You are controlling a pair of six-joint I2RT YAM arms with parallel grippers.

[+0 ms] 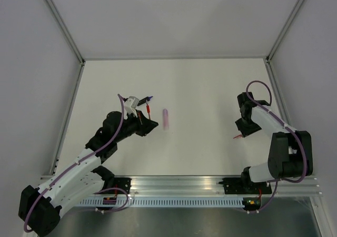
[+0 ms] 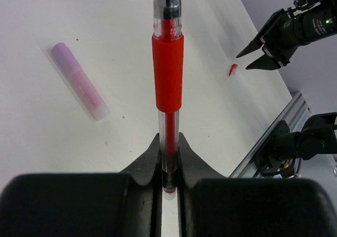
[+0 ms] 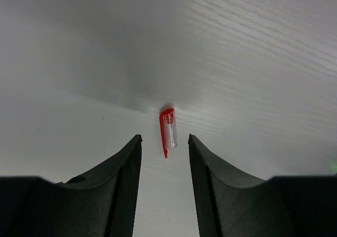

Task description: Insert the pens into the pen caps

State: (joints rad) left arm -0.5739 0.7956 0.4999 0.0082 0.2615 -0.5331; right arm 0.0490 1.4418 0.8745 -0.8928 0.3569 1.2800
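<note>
My left gripper (image 1: 147, 120) is shut on the lower end of the red pen (image 1: 149, 109) and holds it above the table. In the left wrist view the pen (image 2: 168, 68) stands straight out from the closed jaws of that gripper (image 2: 168, 142). The pale pink pen (image 1: 166, 119) lies on the table just right of it and also shows in the left wrist view (image 2: 79, 81). My right gripper (image 3: 164, 138) is open, just above the table. The red pen cap (image 3: 168, 131) lies on the table between its fingertips, untouched. The cap also shows in the top view (image 1: 237, 137). The dark purple pen shows in the top view by my left gripper, and the other caps are not visible.
The white table (image 1: 200, 89) is walled at the back and on both sides. An aluminium rail (image 1: 210, 184) runs along the near edge by the arm bases. My right gripper (image 2: 255, 50) shows at the far right of the left wrist view, beside the cap (image 2: 233, 69).
</note>
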